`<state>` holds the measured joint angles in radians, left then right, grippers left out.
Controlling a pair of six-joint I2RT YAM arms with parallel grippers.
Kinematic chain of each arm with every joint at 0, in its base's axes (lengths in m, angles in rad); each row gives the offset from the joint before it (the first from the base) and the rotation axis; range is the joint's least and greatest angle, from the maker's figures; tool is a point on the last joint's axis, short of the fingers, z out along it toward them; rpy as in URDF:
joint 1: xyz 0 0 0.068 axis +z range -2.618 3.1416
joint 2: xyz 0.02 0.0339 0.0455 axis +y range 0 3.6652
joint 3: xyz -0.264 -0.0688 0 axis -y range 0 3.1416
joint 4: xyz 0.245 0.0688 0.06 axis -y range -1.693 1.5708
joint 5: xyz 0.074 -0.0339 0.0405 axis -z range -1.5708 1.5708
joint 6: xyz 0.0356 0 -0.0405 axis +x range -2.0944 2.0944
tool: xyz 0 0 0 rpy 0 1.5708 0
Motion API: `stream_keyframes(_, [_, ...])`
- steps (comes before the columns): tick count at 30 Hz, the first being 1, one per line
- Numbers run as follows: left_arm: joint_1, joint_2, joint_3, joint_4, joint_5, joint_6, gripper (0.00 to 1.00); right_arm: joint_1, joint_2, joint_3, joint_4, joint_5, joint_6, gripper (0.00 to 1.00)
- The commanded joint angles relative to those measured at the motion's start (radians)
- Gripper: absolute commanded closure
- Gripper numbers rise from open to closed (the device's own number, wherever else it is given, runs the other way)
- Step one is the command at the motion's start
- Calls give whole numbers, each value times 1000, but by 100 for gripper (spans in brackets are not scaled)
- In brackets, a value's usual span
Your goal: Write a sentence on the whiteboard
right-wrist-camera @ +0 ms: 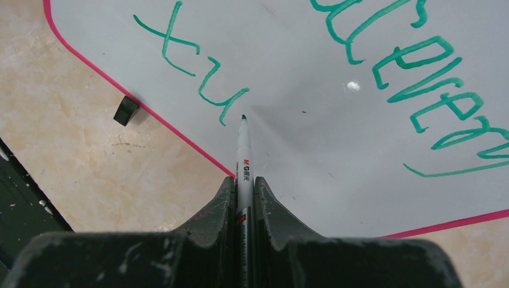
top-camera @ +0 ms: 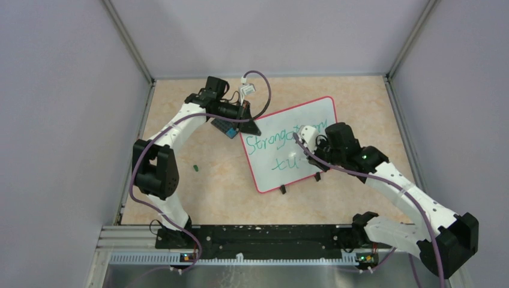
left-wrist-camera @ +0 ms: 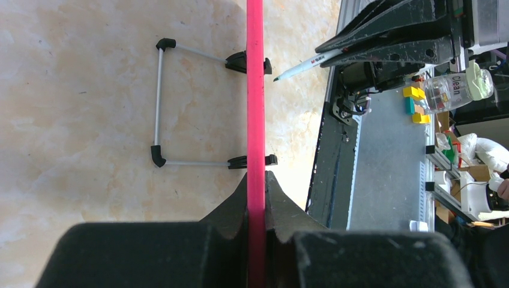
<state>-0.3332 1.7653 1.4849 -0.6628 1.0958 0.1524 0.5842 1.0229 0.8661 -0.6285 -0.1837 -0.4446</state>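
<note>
Two grippers share one job over a beige marbled tabletop [top-camera: 222, 186]. Nearest the robot's base, the right gripper [right-wrist-camera: 243, 180] is clenched on a slim white marker pen with a green tip [right-wrist-camera: 243, 150]. The barrel is pinched lengthwise between its black fingers, so the tip points ahead like a held pencil. The tip sits just past the end of a green "xu" [right-wrist-camera: 223, 102] on the large white rectangular whiteboard with a thin red-pink rim [top-camera: 300, 117]; whether it touches the surface or hovers just above cannot be told. The whiteboard lies at the centre of the tabletop, turned at a slant, on small black feet [right-wrist-camera: 126, 111]. Its near rim runs close beside the tip, leaving little room that way, while blank white opens beyond the "xu", seemingly enough to carry the second line on. Above it, a longer line of green handwriting [top-camera: 267, 144] crosses the board. At the far left corner, the left gripper [left-wrist-camera: 256, 180] grasps the rim edge-on, likely to steady the board against the pen's push. Just beside it lies a small dark-grey plate with blue blocks [top-camera: 227, 127]. A tiny green object [top-camera: 195, 167] sits well apart to the left. Grey walls [top-camera: 60, 120] close the far side and both flanks.
</note>
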Motion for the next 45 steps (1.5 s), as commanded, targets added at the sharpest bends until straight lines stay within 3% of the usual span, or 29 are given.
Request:
stream_keyframes(1, [-21, 20, -9, -26, -44, 64, 100, -32, -12, 19, 50, 11, 11, 100])
stream_keyframes(19, [-21, 19, -13, -23, -38, 62, 100, -46, 21, 30, 80, -72, 37, 100])
stream_keyframes(29, [-21, 19, -14, -25, -45, 63, 100, -46, 59, 24, 136, 8, 39, 100])
stream_keyframes(36, [-20, 20, -16, -25, -45, 65, 100, -59, 34, -15, 102, 42, 18, 100])
stream_keyframes(45, [-21, 26, -10, -24, -41, 64, 100, -60, 10, -86, 60, -20, 6, 100])
